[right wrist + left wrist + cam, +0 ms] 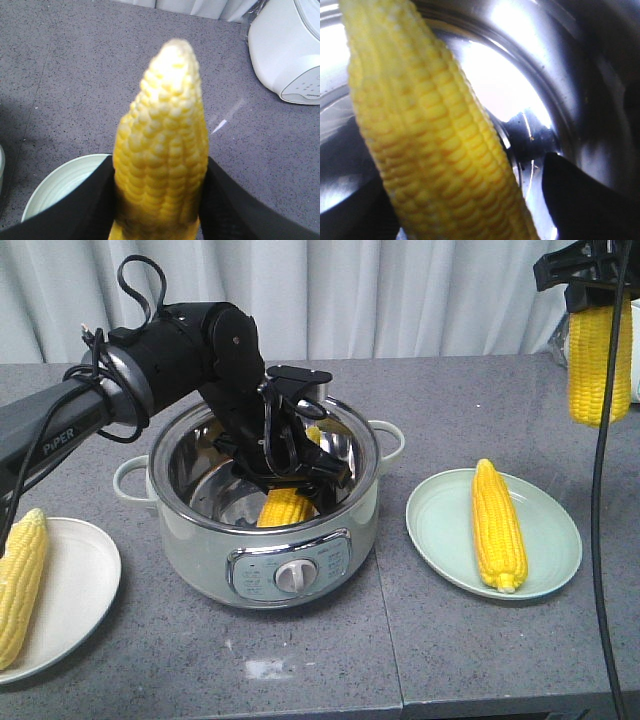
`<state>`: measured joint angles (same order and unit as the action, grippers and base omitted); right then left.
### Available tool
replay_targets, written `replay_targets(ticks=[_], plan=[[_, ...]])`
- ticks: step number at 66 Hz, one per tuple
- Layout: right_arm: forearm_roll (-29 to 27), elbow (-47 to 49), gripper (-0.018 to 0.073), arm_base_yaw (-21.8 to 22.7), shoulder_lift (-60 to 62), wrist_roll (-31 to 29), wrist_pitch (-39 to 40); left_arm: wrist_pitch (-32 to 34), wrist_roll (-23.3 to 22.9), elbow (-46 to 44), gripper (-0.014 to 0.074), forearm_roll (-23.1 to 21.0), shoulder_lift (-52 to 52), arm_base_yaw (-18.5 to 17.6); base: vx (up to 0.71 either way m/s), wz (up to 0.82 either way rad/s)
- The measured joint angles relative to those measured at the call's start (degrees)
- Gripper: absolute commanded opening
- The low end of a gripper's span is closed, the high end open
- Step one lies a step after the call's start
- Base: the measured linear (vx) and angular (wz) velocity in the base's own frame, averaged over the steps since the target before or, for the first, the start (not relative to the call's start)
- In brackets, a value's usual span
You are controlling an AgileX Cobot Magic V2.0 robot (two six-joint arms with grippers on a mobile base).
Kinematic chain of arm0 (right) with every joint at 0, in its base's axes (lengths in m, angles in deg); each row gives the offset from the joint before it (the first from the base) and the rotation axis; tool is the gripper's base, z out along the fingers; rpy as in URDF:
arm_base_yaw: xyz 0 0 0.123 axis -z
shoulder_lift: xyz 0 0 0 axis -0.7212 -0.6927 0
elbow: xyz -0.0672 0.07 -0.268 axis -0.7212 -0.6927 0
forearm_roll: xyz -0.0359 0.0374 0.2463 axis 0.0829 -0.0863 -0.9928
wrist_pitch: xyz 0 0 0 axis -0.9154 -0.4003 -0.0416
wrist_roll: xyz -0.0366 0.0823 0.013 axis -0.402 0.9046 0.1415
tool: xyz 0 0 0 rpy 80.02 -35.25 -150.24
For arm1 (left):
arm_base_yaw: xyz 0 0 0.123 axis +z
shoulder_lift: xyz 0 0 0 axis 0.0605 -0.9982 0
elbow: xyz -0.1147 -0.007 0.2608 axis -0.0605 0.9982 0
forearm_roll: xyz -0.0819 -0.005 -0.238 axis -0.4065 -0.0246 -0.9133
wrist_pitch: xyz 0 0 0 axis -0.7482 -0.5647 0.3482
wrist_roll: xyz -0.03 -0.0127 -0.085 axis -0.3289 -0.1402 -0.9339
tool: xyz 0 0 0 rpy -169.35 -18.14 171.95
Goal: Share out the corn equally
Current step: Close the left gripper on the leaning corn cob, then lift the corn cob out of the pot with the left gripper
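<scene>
Watching my right fingers [75, 210] clamp a raised cob [162, 150] above the desk [450, 390], second cob [283, 508] in the pot [190, 530] half hidden behind my left fingers [322, 472], their grip unclear to me, third cob [20, 585] on the white plate [85, 575] cut off at the frame edge

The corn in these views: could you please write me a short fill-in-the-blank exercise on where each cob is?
The green plate holds ____ corn cob.
The right gripper holds a raised cob in the air, tip pointing ____.
The left gripper is down inside the ____, around a leaning cob.
In the front view, ____ cobs are visible altogether.
Missing words: one; down; pot; four.
</scene>
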<state>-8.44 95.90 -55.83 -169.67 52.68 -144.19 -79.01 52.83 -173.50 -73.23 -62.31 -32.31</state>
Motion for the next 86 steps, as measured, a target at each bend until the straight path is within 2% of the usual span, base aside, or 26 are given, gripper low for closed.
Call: replay_targets(ticks=[13,22,41,52,58,70,86], plan=[[-0.04,0.0,0.0187,0.0,0.0,0.0,0.0,0.07,-0.29,0.0,0.0246,0.28,-0.3,0.0,0.0,0.0],[-0.04,0.0,0.0187,0.0,0.0,0.0,0.0,0.07,-0.34,-0.09,0.0175,0.17,-0.3,0.0,0.0,0.0],[-0.04,0.0,0.0187,0.0,0.0,0.0,0.0,-3.64,-0.51,-6.18,0.0157,2.29,1.99,0.0,0.0,0.0],[-0.04,0.0,0.0187,0.0,0.0,0.0,0.0,-2.06,-0.7,-11.3,0.0157,6.9,6.02,0.0,0.0,0.0],[-0.04,0.0,0.0187,0.0,0.0,0.0,0.0,-1.55,-2.26,-12.18,0.0159,9.51,9.13,0.49,0.0,0.0],[-0.04,0.0,0.0187,0.0,0.0,0.0,0.0,-1.68,-4.46,-12.43,0.0164,12.06,13.76,5.31,0.0,0.0],[-0.04,0.0,0.0187,0.0,0.0,0.0,0.0,-1.79,-4.99,-12.31,0.0165,12.53,18.98,15.09,0.0,0.0]])
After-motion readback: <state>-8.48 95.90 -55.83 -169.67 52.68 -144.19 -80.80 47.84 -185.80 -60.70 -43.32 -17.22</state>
